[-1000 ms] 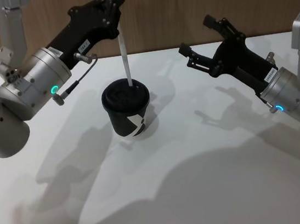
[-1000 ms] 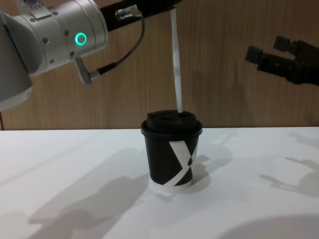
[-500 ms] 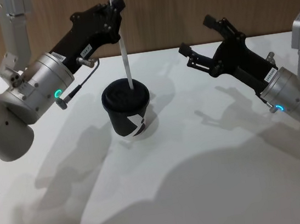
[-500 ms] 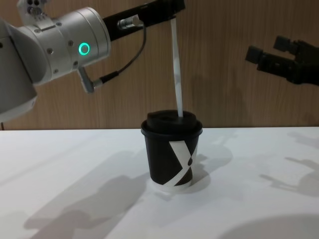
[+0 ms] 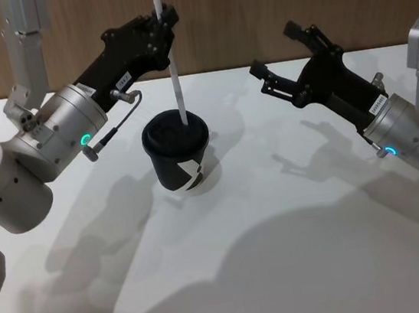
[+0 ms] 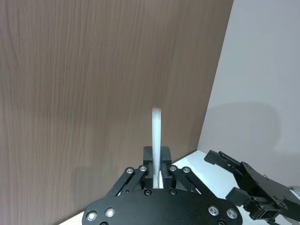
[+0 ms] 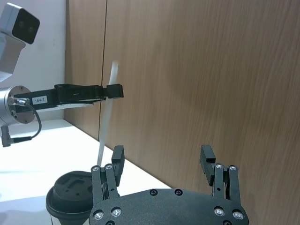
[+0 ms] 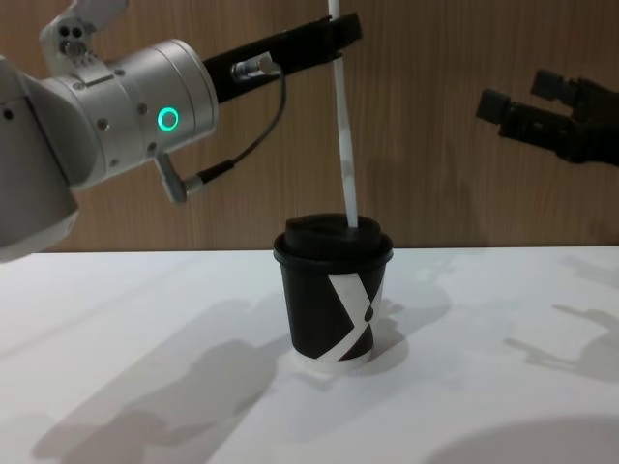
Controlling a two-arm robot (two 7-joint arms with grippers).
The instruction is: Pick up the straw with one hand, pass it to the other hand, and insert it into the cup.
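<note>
The black cup point(image 5: 179, 159) point(image 8: 333, 302) with a white X mark and black lid stands at the table's middle. The white straw point(image 5: 171, 61) point(image 8: 344, 135) rises nearly upright from it, its lower end at the lid's opening. My left gripper point(image 5: 164, 17) point(image 8: 338, 27) on the silver, green-lit arm is shut on the straw high above the cup; the left wrist view shows the straw point(image 6: 156, 140) pinched between its fingers point(image 6: 165, 164). My right gripper point(image 5: 273, 49) point(image 8: 515, 92) point(image 7: 161, 161) hangs open and empty to the cup's right, apart from it.
The white table point(image 5: 284, 255) lies under both arms, with a wooden wall point(image 5: 251, 4) behind it. The right wrist view shows the cup lid point(image 7: 72, 187) and the held straw point(image 7: 107, 122) farther off.
My left arm has come down slightly with the straw, whose lower end has sunk a little at the lid and now leans very slightly more. The right arm has not moved.
</note>
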